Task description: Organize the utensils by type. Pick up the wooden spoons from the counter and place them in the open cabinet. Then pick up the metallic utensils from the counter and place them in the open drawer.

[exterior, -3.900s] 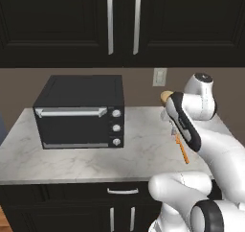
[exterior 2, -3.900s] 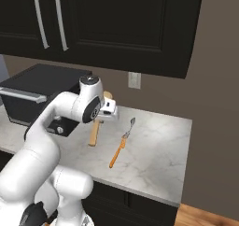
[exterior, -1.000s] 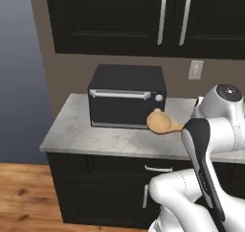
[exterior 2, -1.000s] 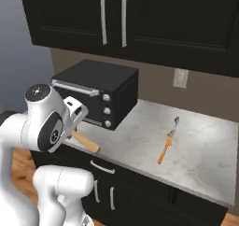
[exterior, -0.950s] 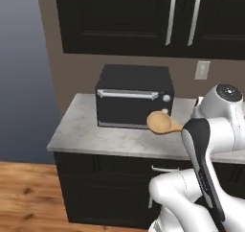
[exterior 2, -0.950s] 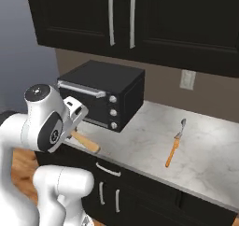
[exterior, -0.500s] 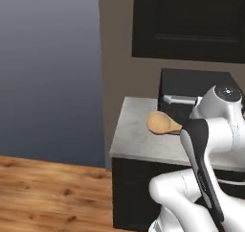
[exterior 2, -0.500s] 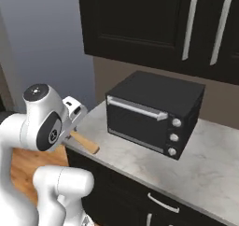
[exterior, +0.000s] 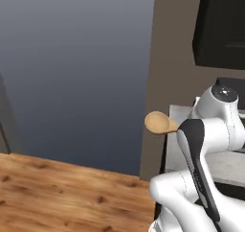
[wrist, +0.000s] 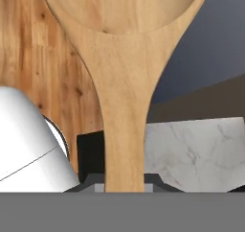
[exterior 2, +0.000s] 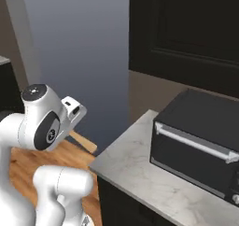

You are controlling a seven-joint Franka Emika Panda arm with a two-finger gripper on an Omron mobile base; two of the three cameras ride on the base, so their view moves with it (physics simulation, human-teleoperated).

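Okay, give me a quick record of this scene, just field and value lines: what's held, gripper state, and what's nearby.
held item: wooden spoon, bowl pointing away from the hand
gripper: jaws shut on the spoon handle
spoon position: in the air, out past the counter end, over the wood floor
on counter: black toaster oven
above: black wall cabinet

White marble counter (exterior 2: 140,173) with grey veins sits on black base cabinets (exterior 2: 126,204), to my right. Black toaster oven (exterior 2: 200,136) stands on it, toward the far right, silver bar handle across its door. Near left part of the slab is bare marble. Wood plank floor (exterior: 57,192) runs left of the counter end, under me.
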